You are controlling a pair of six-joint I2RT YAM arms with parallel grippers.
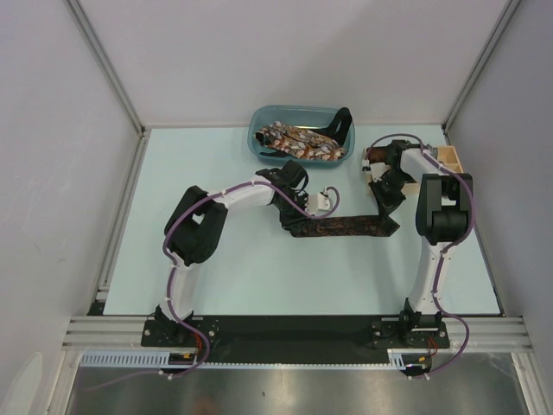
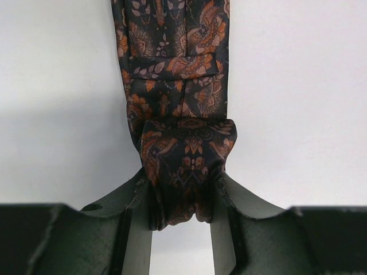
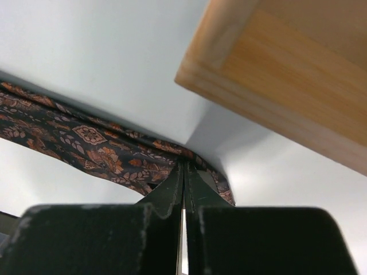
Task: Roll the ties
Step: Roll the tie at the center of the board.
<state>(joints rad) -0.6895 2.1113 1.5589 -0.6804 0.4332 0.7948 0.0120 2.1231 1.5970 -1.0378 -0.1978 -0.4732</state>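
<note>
A dark brown tie [image 1: 346, 227] with an orange paisley print lies stretched across the table between my two grippers. My left gripper [image 1: 294, 220] is shut on its left end, where the fabric is folded over into a small thick wad [image 2: 186, 166] squeezed between the fingers [image 2: 135, 229]. The rest of the tie [image 2: 172, 57] runs flat away from it. My right gripper [image 3: 184, 172] is shut against the tie [image 3: 86, 140] at its right end [image 1: 386, 207]. More ties [image 1: 298, 143] lie heaped in a blue bin.
The blue bin [image 1: 259, 143] stands at the back centre, with a black strap over its right side. A wooden box [image 1: 449, 160] [image 3: 287, 74] sits at the back right, close above my right gripper. A small maroon bundle [image 1: 375, 156] lies inside it. Frame walls enclose the table.
</note>
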